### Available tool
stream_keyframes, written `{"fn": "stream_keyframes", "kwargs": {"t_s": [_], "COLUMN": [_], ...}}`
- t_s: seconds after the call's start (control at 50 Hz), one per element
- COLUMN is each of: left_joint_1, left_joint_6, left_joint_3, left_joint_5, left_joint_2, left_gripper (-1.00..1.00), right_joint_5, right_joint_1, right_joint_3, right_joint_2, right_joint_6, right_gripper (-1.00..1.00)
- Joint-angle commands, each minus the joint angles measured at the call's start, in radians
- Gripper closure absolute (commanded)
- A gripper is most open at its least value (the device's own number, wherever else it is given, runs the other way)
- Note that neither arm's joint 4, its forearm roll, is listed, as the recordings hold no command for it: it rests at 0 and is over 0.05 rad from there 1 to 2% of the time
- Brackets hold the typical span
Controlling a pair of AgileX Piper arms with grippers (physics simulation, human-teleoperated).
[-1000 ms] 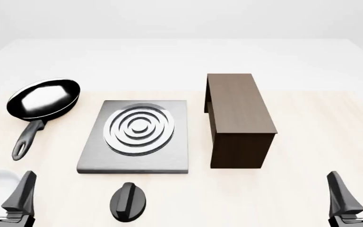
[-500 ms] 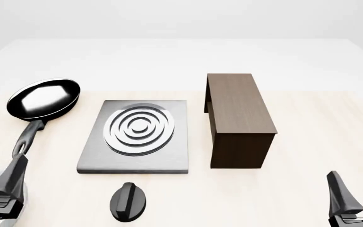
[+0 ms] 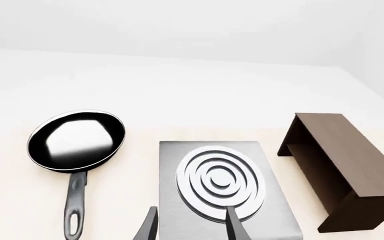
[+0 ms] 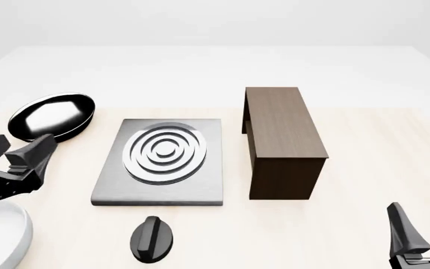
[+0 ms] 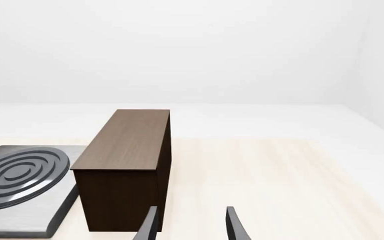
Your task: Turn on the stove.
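The stove [image 4: 159, 162] lies flat in the middle of the bench [image 4: 364, 168], and its small black knob [image 4: 152, 237] sits apart, just in front of the near edge of the stove. Nothing touches the knob yet, so the stove does not look turned on. The left hand [image 4: 22, 154] is up in the air at the left side, near the pan [image 4: 53, 116], with its fingers apart and nothing in them. The right hand [image 4: 424, 230] waits at the near right corner, also spread and empty, well away from the knob. What could go wrong: the knob is low and close to the near edge of the stove, so a hand coming down a bit too far forward could hit the grey slab and miss the knob. The left hand also hangs close to the pan, so a wide swing could bump it. A tall brown wooden box [image 4: 281, 140] stands just right of the stove, between it and the right side of the bench, but it does not block the knob. The way down to the knob looks open.
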Motion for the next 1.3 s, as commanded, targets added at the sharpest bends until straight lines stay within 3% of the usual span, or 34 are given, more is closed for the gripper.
{"fn": "stream_keyframes", "kwargs": {"t_s": [0.02, 0.1, 0.28, 0.4, 0.44, 0.86, 1.3], "left_joint_1": [-0.04, -0.053, -0.044, -0.056, -0.077, -0.107, -0.104], "left_joint_6": [-0.078, -0.131, -0.134, -0.172, -0.22, -0.247, -0.238], "left_joint_3": [-0.081, -0.071, -0.026, 0.015, 0.028, 0.078, 0.162], "left_joint_5": [0.016, 0.004, -0.006, -0.029, -0.043, -0.123, -0.112], "left_joint_2": [0.177, 0.218, 0.245, 0.265, 0.279, 0.38, 0.375], "left_gripper": [-1.0, -1.0, -1.0, -1.0, -1.0, -1.0, -1.0], "right_joint_5": [0.0, 0.0, 0.0, 0.0, 0.0, 0.0, 0.0], "right_joint_1": [0.0, 0.0, 0.0, 0.001, 0.0, 0.001, 0.0], "right_joint_3": [0.0, 0.0, 0.0, 0.0, 0.0, 0.0, 0.0], "right_joint_2": [0.0, 0.0, 0.0, 0.0, 0.0, 0.0, 0.0], "right_joint_6": [0.0, 0.0, 0.0, 0.0, 0.0, -0.001, 0.0], "right_gripper": [-1.0, -1.0, -1.0, -1.0, -1.0, -1.0, -1.0]}}
